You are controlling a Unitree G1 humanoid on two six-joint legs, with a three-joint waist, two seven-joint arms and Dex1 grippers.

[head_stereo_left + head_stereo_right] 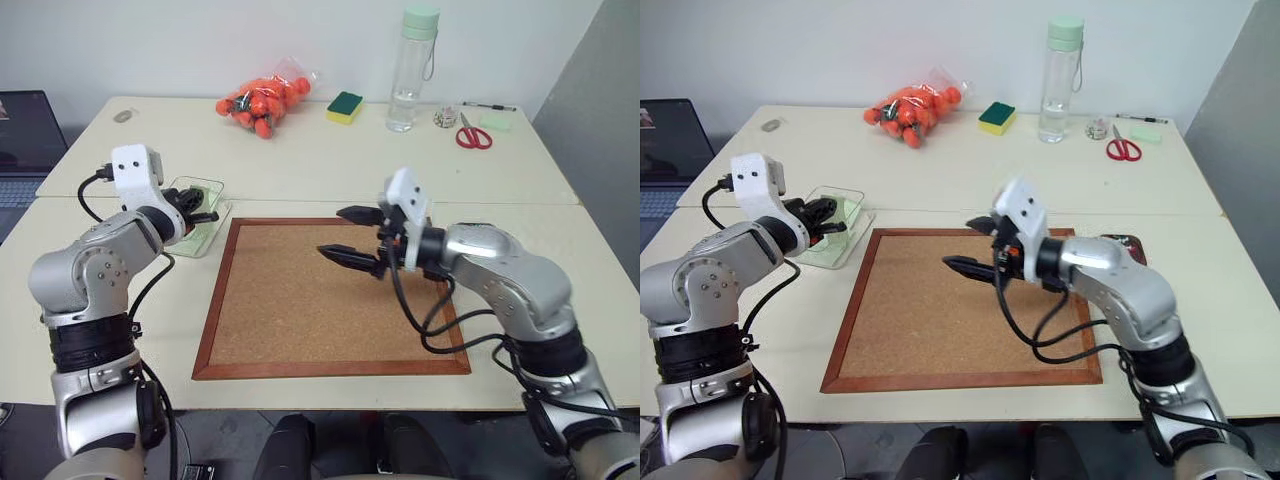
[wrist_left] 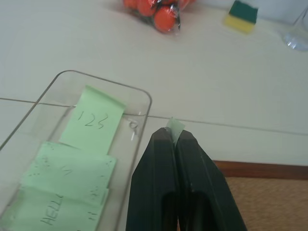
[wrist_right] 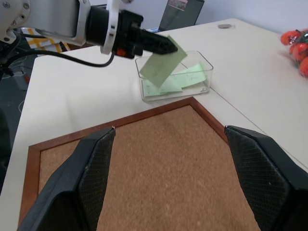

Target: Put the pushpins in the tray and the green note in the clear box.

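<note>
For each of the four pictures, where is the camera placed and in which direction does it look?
Left eye view: on the head, looking down at the cork board; both arms show.
Right eye view: beside it, same scene.
Left wrist view: along the shut left gripper, which pinches the green note, toward the clear box.
Right wrist view: along the open right gripper, over the board.
Shared: both wrist views show the clear box.

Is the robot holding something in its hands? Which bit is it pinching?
The left gripper pinches a green note by its top edge, above the clear box. The right gripper is open and empty.
</note>
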